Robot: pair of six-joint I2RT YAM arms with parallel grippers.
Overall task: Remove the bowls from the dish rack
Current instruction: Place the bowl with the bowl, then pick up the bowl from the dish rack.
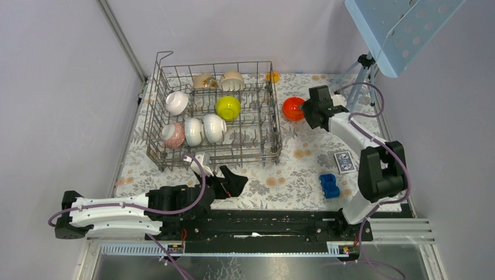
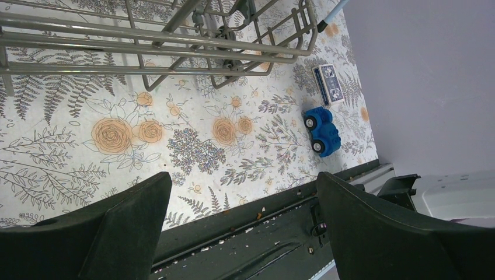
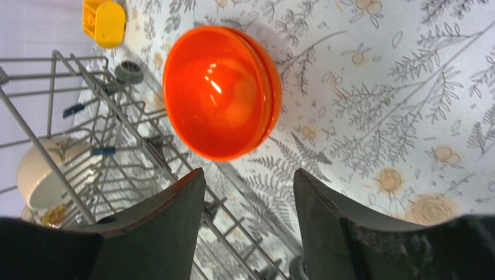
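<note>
Floral table [image 1: 303, 157], grey walls. Top: dish rack [image 1: 233, 153] left-centre w/ seven bowls [image 1: 227, 107]; two nested orange bowls [image 1: 293, 108] on table just right of it. L wrist: left gripper [image 2: 242, 181] wide apart, holding nothing. R wrist: right gripper [image 3: 250, 175] apart, orange bowls just beyond tips.

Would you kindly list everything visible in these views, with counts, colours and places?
dish rack: one, grey wire, table's far left
white bowls: three, white, in rack
pink-speckled bowl: one, rack's near-left corner
yellow-green bowl: one, rack's middle
beige bowls: two, rack's far side
orange bowls: two, nested, on table right of rack
yellow plastic piece: one, beyond rack's far-right corner
blue toy car: one, near right
card pack: one, dark blue, beyond the car
floral tablecloth: one, covering table
tripod: one, far right
left fingers: two, black, wide apart, empty
right fingers: two, black, apart, before orange bowls
</note>
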